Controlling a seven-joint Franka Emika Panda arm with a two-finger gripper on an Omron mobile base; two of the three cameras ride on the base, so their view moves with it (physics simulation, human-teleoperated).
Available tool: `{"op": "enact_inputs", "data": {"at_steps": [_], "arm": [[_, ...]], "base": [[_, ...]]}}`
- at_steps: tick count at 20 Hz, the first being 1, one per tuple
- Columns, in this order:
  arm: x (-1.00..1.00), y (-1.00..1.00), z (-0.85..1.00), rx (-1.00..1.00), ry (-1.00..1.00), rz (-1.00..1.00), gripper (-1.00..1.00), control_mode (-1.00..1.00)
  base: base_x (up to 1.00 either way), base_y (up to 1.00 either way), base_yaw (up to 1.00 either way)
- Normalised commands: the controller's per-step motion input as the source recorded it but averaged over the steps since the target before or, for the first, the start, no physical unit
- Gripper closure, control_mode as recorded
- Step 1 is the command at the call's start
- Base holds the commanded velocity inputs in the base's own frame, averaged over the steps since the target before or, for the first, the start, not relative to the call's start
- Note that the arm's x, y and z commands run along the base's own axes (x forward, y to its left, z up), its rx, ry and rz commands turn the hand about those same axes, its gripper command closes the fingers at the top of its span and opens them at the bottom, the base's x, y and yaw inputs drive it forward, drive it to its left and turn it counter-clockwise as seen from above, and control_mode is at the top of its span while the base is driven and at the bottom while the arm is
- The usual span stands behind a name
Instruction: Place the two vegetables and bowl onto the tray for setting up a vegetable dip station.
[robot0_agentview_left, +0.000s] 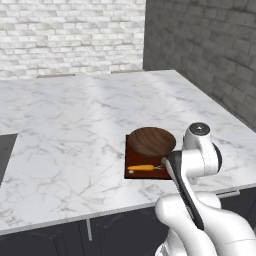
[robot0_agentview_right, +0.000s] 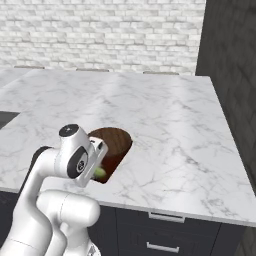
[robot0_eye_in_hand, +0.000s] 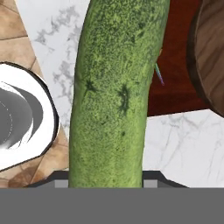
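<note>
Cucumber (robot0_eye_in_hand: 116, 96) sits clamped in your tool (robot0_eye_in_hand: 107, 181) above the tray's (robot0_agentview_left: 131, 165) near edge, carrot (robot0_agentview_left: 142, 167) and bowl (robot0_agentview_left: 151, 141) already aboard; release too early and it may roll off onto the tabletop (robot0_agentview_left: 75, 125).

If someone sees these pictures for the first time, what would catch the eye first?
Probably the slender green cucumber, which runs up the middle of the hand view, close to the camera. Next, the round dark brown wooden bowl on the flat reddish-brown wooden tray, with the slim orange carrot lying beside it.
</note>
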Motion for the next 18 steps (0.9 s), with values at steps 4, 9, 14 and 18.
{"op": "enact_inputs", "data": {"at_steps": [4,9,14,18], "arm": [[-0.12,0.25,0.00,0.00,0.00,0.00,1.00,-1.00],[-0.14,0.16,0.00,0.00,0.00,0.00,1.00,-1.00],[-0.12,0.14,-0.04,0.00,0.00,0.00,1.00,-1.00],[-0.08,0.15,-0.03,0.00,0.00,0.00,1.00,-1.00]], "base": [[0.00,0.00,0.00],[0.00,0.00,0.00],[0.00,0.00,0.00],[0.00,0.00,0.00]]}}
